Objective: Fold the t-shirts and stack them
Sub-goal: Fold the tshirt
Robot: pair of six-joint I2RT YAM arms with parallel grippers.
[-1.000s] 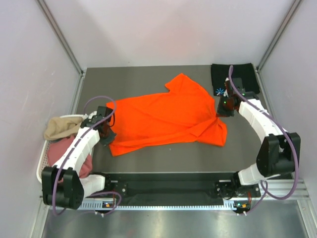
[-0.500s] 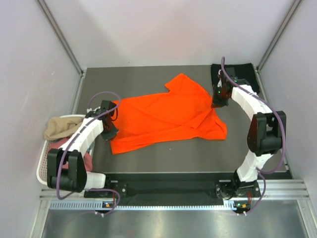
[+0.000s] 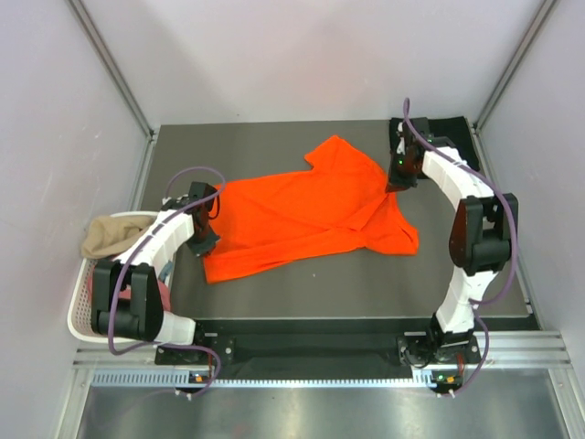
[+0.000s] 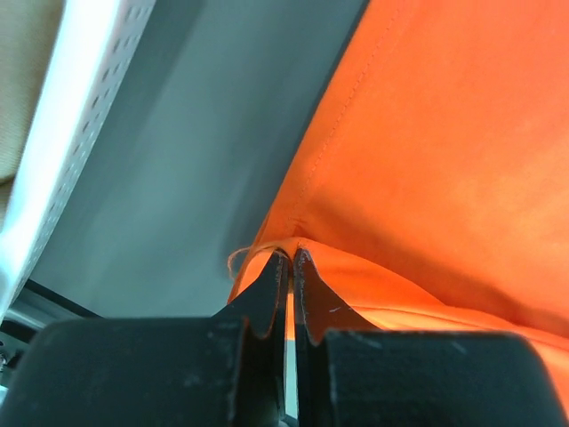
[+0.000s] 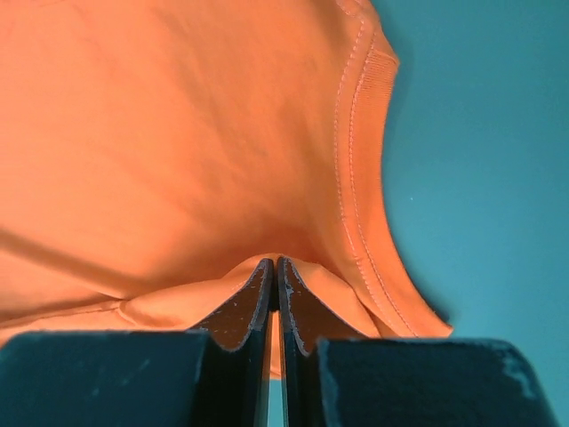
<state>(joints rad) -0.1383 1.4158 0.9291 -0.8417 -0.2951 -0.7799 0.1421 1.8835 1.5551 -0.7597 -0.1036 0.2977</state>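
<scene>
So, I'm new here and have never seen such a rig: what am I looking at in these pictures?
Two robot arms, left and right, are bolted at the near edge of the table. The wide picture comes from a fixed camera above and behind them; the two close-ups come from cameras on each wrist. An orange t-shirt lies spread there. The left gripper pinches its left edge, the right gripper its right edge. A white basket at left holds a tan shirt.

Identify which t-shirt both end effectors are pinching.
The orange t-shirt: the left end effector and right end effector each pinch its edge. The tan shirt and pink shirt sit in the basket; the black shirt lies in the far corner.
</scene>
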